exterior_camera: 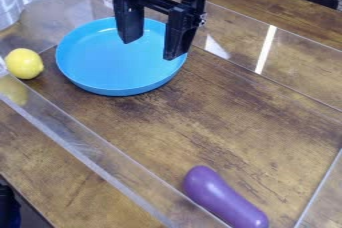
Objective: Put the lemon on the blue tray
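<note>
Gripper: the gripper (158, 34) hangs over the blue tray (83, 75), pointing straight down, its 2 dark fingers (130, 20) spread wide with nothing between them.
Why it is so: the open, empty jaws seem ready for a grasp; I judge that the pick has not started yet.
Lemon place: the lemon (24, 64) lies on the wooden table (227, 112) at the left edge of the view, just beside the tray's left rim, outside it and apart from the gripper.
Lemon axis: it looks almost round here; the long axis seems to run from upper left to lower right, but I cannot tell surely.
Tray: nothing lies in it, so there is room for the fruit.
Other thing: 1 purple eggplant (223, 198) lies at the lower right, well apart, its long axis slanting down to the right.
Next need: the gripper must go left and down to the lemon.
</note>
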Motion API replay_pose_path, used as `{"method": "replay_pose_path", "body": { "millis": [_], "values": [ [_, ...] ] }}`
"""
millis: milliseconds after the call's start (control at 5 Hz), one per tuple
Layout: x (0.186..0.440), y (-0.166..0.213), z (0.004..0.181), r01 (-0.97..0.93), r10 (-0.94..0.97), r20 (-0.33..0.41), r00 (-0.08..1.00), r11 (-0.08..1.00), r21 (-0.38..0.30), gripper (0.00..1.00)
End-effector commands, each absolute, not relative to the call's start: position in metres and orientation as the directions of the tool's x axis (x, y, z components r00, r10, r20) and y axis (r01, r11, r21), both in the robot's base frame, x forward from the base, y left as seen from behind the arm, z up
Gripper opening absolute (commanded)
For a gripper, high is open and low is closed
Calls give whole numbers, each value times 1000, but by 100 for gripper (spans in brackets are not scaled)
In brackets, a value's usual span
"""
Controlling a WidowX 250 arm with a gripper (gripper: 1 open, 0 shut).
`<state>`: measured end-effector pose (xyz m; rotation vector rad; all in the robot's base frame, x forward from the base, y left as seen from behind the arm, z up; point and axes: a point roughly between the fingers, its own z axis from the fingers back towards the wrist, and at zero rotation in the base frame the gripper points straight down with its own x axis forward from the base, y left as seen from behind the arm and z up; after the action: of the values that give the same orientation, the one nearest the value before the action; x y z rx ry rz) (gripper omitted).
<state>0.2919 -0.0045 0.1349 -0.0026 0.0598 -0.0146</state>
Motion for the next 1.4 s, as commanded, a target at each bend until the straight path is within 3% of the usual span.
{"method": "replay_pose_path", "body": {
  "millis": [0,1200],
  "values": [
    [291,-2,131,31,-31,-71,997,1000,-4,100],
    [282,47,114,162,-162,-100,982,987,-5,100]
  ]
}}
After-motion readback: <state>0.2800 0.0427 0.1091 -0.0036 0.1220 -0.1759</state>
